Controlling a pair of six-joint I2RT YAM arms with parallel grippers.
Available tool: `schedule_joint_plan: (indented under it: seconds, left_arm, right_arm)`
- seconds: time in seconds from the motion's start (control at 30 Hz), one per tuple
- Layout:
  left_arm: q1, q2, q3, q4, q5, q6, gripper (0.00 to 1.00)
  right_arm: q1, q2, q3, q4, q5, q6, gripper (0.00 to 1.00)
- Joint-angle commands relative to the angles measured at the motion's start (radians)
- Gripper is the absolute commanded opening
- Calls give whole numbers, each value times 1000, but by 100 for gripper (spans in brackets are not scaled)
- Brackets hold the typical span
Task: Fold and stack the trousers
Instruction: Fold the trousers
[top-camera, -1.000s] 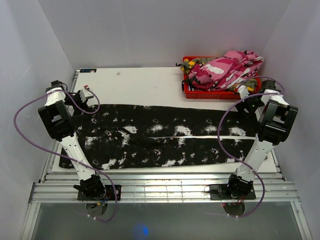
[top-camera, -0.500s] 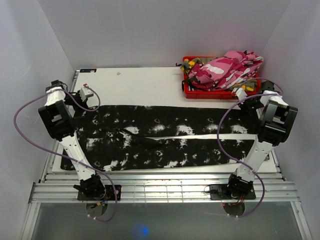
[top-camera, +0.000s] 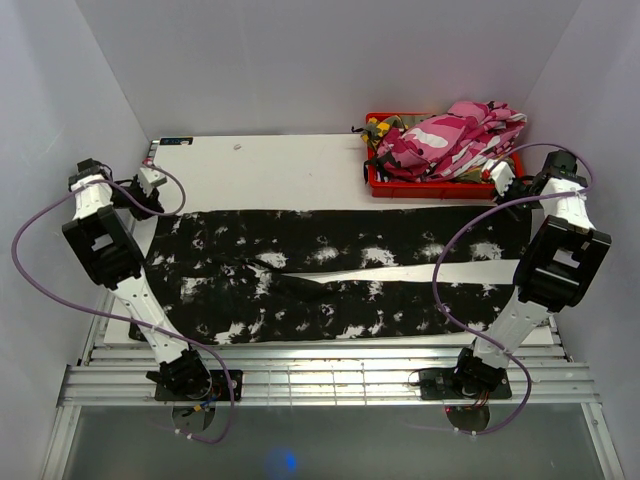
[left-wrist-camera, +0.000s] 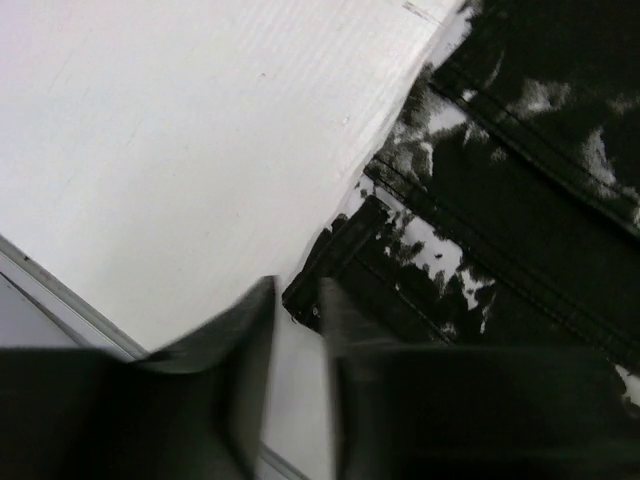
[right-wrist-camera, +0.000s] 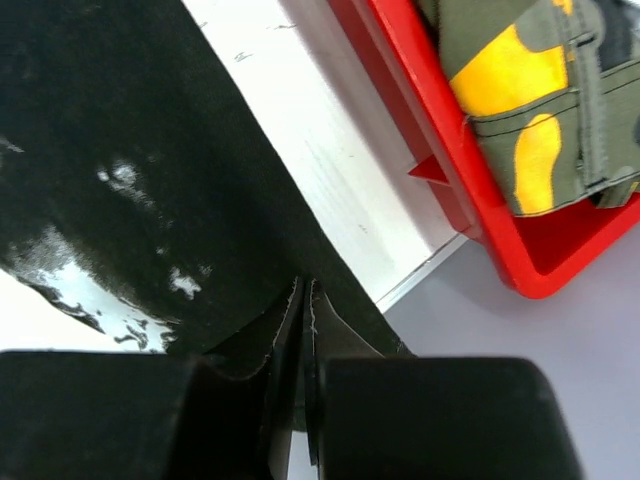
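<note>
I am watching the black trousers (top-camera: 340, 270) lying spread lengthwise across the white table (top-camera: 280, 170), white splotches showing, the two legs side by side with a thin pale wedge of table opening between them toward the right end.

The left gripper (top-camera: 155, 200) is sitting at the far-left corner of the cloth. On its wrist camera the left gripper (left-wrist-camera: 297, 290) is opening, with a slim gap, and a stitched corner of the black trousers (left-wrist-camera: 500, 200) is reaching right up to the fingertips. It appears to be lying loose there, though the blur is making that hard for me to confirm.

The right gripper (top-camera: 508, 195) is working at the far-right corner. On its wrist view the right gripper (right-wrist-camera: 305, 285) is pressed together with only a hairline seam between the fingers, and the edge of the black trousers (right-wrist-camera: 120, 150) is running down into that seam, so it is gripping the cloth.

At the far right a red bin (top-camera: 440, 190) is holding the pink-white camouflage trousers (top-camera: 450, 135), heaped above its rim. The green-yellow camouflage trousers (right-wrist-camera: 520, 90) are tucked inside the red bin (right-wrist-camera: 450, 180) (its corner is just beside the cloth edge).

A small dark tag (top-camera: 175, 141) is sitting at the table's far-left corner, and any writing on it is too small for me to read.
</note>
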Motion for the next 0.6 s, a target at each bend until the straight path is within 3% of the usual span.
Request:
schedule_joint_plan:
  seconds: [0.0, 0.03, 0.07, 0.1, 0.3, 0.57]
  left_arm:
    - [-3, -21, 55, -110, 29, 63, 47]
    - [-3, -10, 61, -124, 31, 73, 55]
    - [-4, -2, 67, -135, 34, 80, 74]
    - [-4, 5, 69, -142, 37, 86, 76]
    - [-17, 99, 138, -144, 32, 96, 75]
    - [-46, 226, 219, -138, 26, 76, 66]
  right_arm:
    - [-5, 2, 18, -18, -8, 0, 8]
    - [-5, 5, 18, -18, -2, -2, 8]
    - [-5, 8, 16, -18, 0, -4, 8]
    - [-6, 10, 18, -20, 2, -5, 8]
    - [-5, 22, 30, -18, 12, -7, 8]
    - [-5, 27, 27, -21, 32, -10, 8]
